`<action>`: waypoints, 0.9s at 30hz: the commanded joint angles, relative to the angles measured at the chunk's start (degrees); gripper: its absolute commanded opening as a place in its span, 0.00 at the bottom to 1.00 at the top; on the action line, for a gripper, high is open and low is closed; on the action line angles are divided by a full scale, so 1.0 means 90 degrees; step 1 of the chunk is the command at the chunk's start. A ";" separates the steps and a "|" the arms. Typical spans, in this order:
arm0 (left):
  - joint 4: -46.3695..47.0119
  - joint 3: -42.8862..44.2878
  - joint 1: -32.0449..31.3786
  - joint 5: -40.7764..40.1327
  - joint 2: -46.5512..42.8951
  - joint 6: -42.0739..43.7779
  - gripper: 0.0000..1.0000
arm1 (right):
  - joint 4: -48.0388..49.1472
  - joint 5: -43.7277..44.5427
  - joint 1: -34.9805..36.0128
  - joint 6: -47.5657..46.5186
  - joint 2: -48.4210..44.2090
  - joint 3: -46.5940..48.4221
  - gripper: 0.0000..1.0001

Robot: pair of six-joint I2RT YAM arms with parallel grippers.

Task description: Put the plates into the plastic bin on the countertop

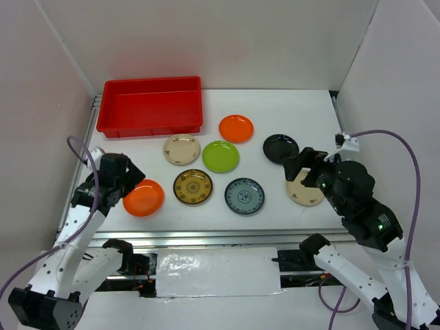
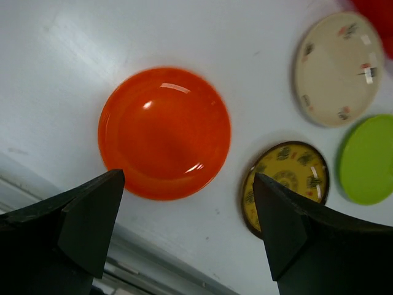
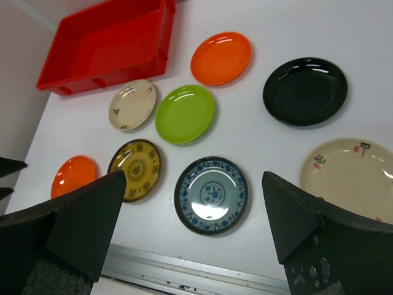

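left gripper (image 2: 188, 175): fingers spread wide, gripping nothing, poised over the near orange plate (image 1: 144, 197)
right gripper (image 3: 194, 175): fingers released and wide apart, gripping nothing, poised by the counter's right edge
near orange plate: flat at the front left corner of the counter
gold-patterned plate (image 1: 192, 187): along the front edge, just right of the near orange plate
blue-grey plate (image 1: 245, 196): along the front edge, right of the gold-patterned plate
right cream plate (image 1: 304, 194): front right, partly hidden under the right gripper
black plate (image 1: 280, 148): toward the right edge, behind the right cream plate
lime green plate (image 1: 221, 157): mid-counter
left cream plate (image 1: 182, 149): just left of the lime green plate, in front of the plastic bin (image 1: 150, 129)
far orange plate (image 1: 236, 128): behind the lime green plate
plastic bin: red, at the back left corner; all eight plates outside it
countertop (image 1: 289, 110): white, metal rail (image 1: 206, 237) along the front edge
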 commanded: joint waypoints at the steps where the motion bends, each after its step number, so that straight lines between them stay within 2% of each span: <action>1: -0.0429 -0.0860 0.0293 0.0358 -0.0214 -0.2004 0.99 | 0.0594 -0.0781 0.0034 -0.0183 0.0187 -0.0176 1.00; 3: -0.0536 -0.1009 0.0527 0.0290 -0.0254 -0.2319 0.99 | 0.0673 -0.1064 0.0024 -0.0203 0.0265 -0.0312 1.00; 9: -0.0918 -0.1145 0.0909 0.0514 0.0555 -0.2458 0.99 | 0.0976 -0.1475 0.0024 -0.0271 0.0519 -0.0460 1.00; 14: -0.0283 -0.1926 0.1027 0.0641 0.0606 -0.2565 0.99 | 0.1113 -0.1690 0.0024 -0.0340 0.0588 -0.0421 1.00; 22: 0.0215 -0.2541 0.1066 0.0349 0.0576 -0.2946 0.99 | 0.1181 -0.1837 0.0131 -0.0379 0.0549 -0.0460 1.00; 27: 0.0879 -0.2777 0.1105 0.0358 0.0596 -0.2955 0.94 | 0.1152 -0.1818 0.0228 -0.0379 0.0500 -0.0479 1.00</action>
